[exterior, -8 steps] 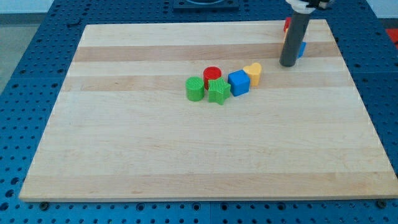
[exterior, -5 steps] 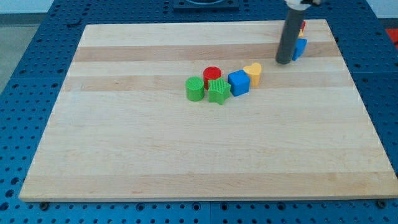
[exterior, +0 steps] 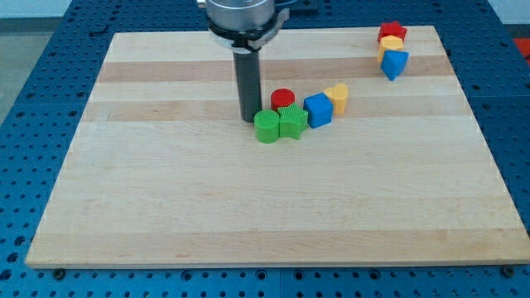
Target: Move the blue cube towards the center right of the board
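The blue cube (exterior: 318,110) sits near the board's middle, in a row of blocks. To its left are a green star (exterior: 291,122) and a green cylinder (exterior: 267,127). A red cylinder (exterior: 282,99) lies just behind the star. A yellow heart (exterior: 337,97) touches the cube's upper right. My tip (exterior: 248,118) stands at the row's left end, right against the green cylinder's upper left side, about 85 px left of the blue cube.
At the board's top right corner a red block (exterior: 392,33), a yellow block (exterior: 390,45) and a blue block (exterior: 395,64) stand clustered together. The wooden board (exterior: 166,207) lies on a blue perforated table.
My tip has swept from the top right cluster leftward to the row's left end. The green cylinder has shifted slightly right and down, closer against the green star.
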`<state>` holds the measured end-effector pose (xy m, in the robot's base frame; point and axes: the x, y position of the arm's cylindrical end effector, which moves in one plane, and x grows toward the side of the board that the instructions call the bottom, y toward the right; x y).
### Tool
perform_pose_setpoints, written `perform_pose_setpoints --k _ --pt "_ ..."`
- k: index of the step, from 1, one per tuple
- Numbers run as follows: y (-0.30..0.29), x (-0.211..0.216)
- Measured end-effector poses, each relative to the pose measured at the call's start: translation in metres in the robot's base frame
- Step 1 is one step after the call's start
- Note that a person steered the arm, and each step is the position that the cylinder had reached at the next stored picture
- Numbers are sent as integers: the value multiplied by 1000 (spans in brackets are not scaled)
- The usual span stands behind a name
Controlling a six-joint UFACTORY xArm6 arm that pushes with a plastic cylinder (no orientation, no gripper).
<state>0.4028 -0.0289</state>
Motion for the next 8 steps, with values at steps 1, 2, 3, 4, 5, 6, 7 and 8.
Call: perform_pose_setpoints --k 1,2,3,4,5,6,7,8 --pt "38 -1" --pt "67 -8" --pt "97 -17" --pt "129 -21" --pt "148 -21" --pt "155 -21" --pt "148 -21" --pt "103 -8"
